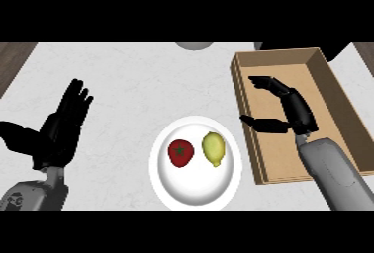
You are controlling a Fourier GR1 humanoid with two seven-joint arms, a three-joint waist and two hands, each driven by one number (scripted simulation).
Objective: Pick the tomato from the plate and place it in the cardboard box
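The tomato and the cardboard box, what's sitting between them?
In the head view, a lemon lies on the plate between the tomato and the cardboard box.

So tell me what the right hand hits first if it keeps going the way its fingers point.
Probably the brown cardboard box's left wall: the right hand hovers over the box, fingers curling left. Height is unclear.

The table (124, 79) lies bare between the left robot hand (62, 126) and the plate (196, 195), and bare again from the plate up to the far edge. A strip of table separates the plate from the box (247, 94). The box's near long wall stands between plate and box floor. The right robot hand (288, 111) hangs over the open box, thumb reaching across that wall. On the plate, the lemon (213, 149) sits between the tomato (180, 152) and the box.
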